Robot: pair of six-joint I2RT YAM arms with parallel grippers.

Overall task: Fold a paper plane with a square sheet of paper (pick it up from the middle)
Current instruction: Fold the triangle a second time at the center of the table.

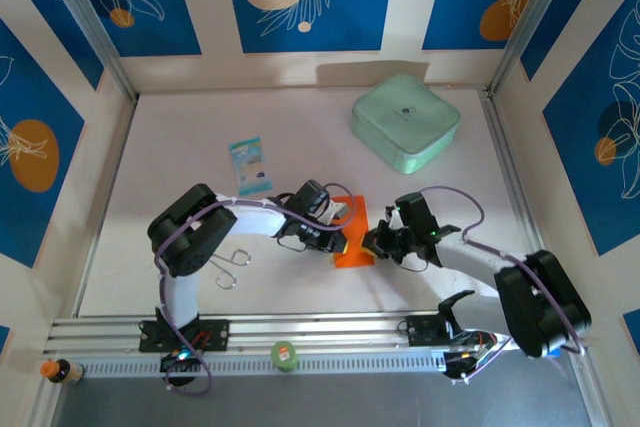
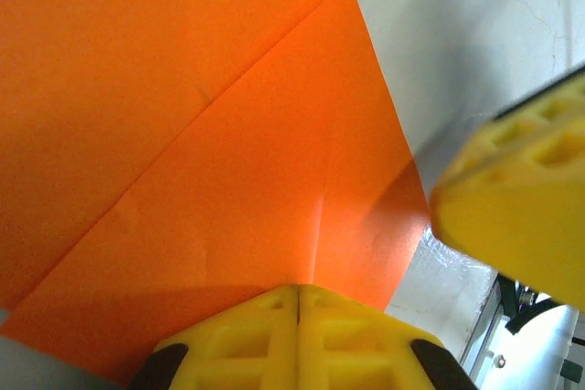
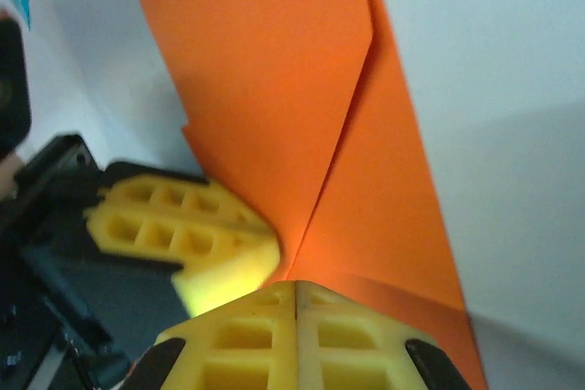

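- Now, the orange paper (image 1: 357, 219) lies on the white table (image 1: 200, 127) in front of the two arms, about midway across. It is creased into a narrow shape whose long sides run away from the arms.
- The left gripper (image 1: 343, 243) reaches it from the left and is clenched. In its wrist view the yellow fingers (image 2: 242, 340) press flat together with no gap. Their tips sit right at the paper's edge, where a short crease rises from them.
- The right gripper (image 1: 373, 243) reaches in from the right, clenched the same way. Its fingers (image 3: 356, 335) meet where the edge of a folded flap runs down to them.
- I cannot tell whether either pair has a layer nipped between the tips or only presses on the paper.
- The two grippers stand just beside each other at the paper's near end, with little room between them.
- In the left wrist view a diagonal fold line crosses the paper. Its right edge is straight, with bare table beyond.
- The paper's near end stops short of the metal rail (image 1: 330, 332), leaving a strip of bare table between.
- A blue-and-white packet (image 1: 250, 165) lies beyond the left arm, apart from the paper.
- A green box (image 1: 405, 122) sits toward the far right corner, well apart.
- Open table lies between paper and box, along the far wall to the left, and to the right of the right arm.
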